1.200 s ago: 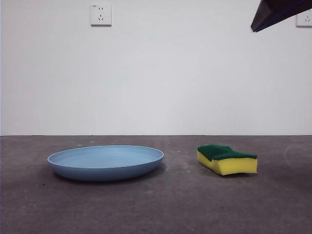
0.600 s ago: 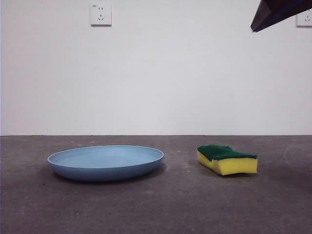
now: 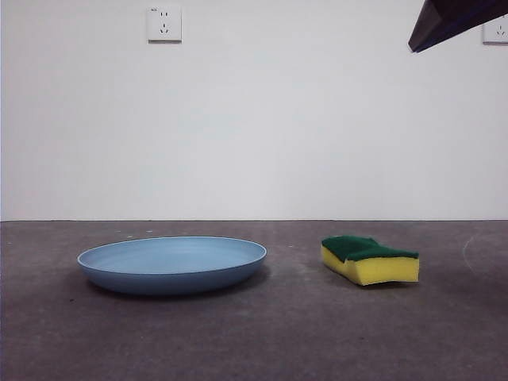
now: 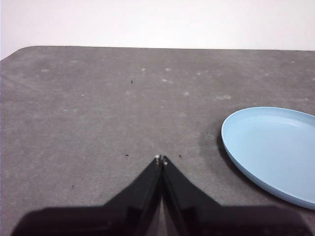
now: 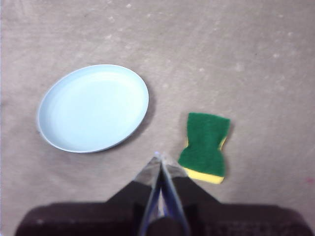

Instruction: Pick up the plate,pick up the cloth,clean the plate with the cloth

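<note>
The light blue plate (image 3: 172,264) lies flat on the dark table, left of centre in the front view. The cloth, a yellow sponge with a green scouring top (image 3: 369,259), rests to its right, apart from it. My right gripper (image 5: 159,157) hangs high above the table with its jaws shut and empty; below it I see the plate (image 5: 93,107) and the cloth (image 5: 205,146). A black arm tip (image 3: 452,22) shows at the top right corner. My left gripper (image 4: 161,159) is shut and empty over bare table, beside the plate (image 4: 273,150).
A white wall stands behind the table, with a socket (image 3: 164,24) high on the left and another (image 3: 495,30) at the right edge. The table's far edge (image 4: 147,47) meets the wall.
</note>
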### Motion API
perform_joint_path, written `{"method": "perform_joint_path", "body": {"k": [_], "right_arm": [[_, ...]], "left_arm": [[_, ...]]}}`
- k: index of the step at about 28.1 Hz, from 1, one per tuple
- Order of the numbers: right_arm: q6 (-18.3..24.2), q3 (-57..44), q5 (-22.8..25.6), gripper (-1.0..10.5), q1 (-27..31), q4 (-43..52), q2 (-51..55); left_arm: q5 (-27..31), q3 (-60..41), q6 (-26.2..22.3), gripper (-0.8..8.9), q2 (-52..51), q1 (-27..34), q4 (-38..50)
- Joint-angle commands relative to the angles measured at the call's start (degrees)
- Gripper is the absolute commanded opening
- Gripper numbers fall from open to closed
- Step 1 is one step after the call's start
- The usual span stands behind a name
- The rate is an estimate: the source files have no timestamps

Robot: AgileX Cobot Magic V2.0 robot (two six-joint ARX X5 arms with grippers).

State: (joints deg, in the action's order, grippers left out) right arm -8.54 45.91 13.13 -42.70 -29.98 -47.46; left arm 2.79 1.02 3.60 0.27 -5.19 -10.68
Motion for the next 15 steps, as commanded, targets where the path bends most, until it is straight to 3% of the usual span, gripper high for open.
{"method": "perform_joint_path", "body": {"k": [1, 4, 10, 15], "right_arm": [[7.76, -0.11, 2.47, 0.0, 1.16, -0.09, 2.08], [9.94, -0.33, 3.23, 0.0, 8.44, 1.33, 6.86], [14.36, -9.44, -6.29, 0.0, 31.1, 13.75, 20.98], [14.64, -19.08, -9.92, 0.0, 37.66, 19.04, 28.37]], "left_arm": [[0.0, -0.61, -0.61, -0.03, -0.17, 0.22, -0.11], [0.02, -0.61, -0.59, -0.03, -0.17, 0.22, -0.11], [0.0, -0.61, -0.61, -0.03, -0.17, 0.2, -0.11], [0.0, -0.61, -0.61, -0.03, -0.17, 0.2, -0.11]]}}
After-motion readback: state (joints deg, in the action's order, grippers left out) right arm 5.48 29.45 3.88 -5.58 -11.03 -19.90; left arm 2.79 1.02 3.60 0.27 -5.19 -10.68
